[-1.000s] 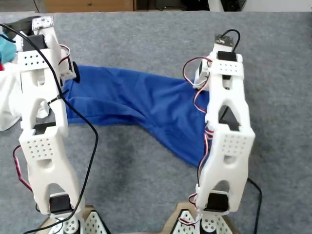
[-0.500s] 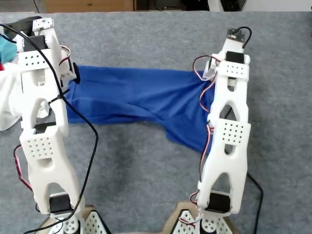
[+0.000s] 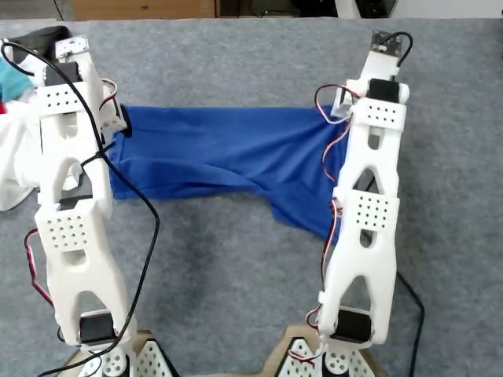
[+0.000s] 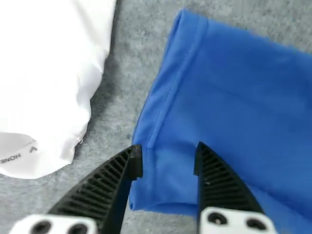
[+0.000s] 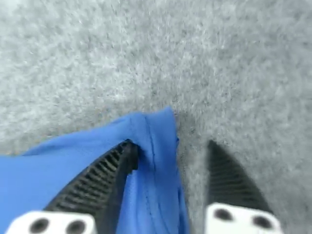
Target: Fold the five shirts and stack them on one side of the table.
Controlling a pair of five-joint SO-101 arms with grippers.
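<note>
Blue shirt (image 3: 220, 153) spread flat between the two arms on the grey table (image 3: 236, 283).
High view: the blue shirt runs across the table, with one end under the left arm (image 3: 71, 157) and the other end under the right arm (image 3: 369, 173); a white shirt (image 3: 14, 169) lies beyond the left arm, near the blue one. Left wrist view: the left gripper (image 4: 165, 158) is released, its fingers apart and straddling the blue shirt's hemmed edge, with the white shirt close by. Right wrist view: the right gripper (image 5: 170, 151) is released too, with one finger over the shirt's corner and the other over bare table.
</note>
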